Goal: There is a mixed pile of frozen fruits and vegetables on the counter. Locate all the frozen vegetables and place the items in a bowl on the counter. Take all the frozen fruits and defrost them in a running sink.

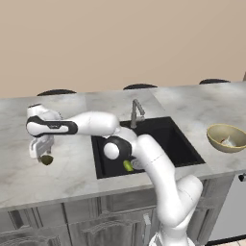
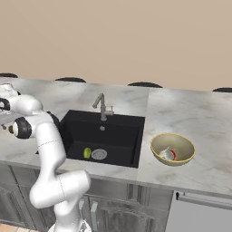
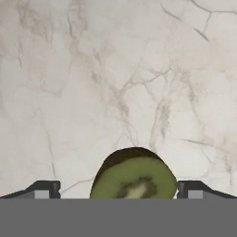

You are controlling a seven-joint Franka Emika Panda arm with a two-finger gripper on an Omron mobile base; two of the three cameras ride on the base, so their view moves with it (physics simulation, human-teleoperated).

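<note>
The dark olive-brown lump, a halved fruit with a green cut face, lies on the marbled counter left of the sink. My gripper hangs right over it, open, with one fingertip on each side and no contact visible. The yellow-green oblong fruit lies in the black basin beside the silver drain. To the right of the sink stands the tan bowl, holding the red tomato and the whitish bulb.
The grey faucet rises at the back edge of the sink. Dark chair backs show beyond the counter's far edge. A light appliance front sits under the counter at the right.
</note>
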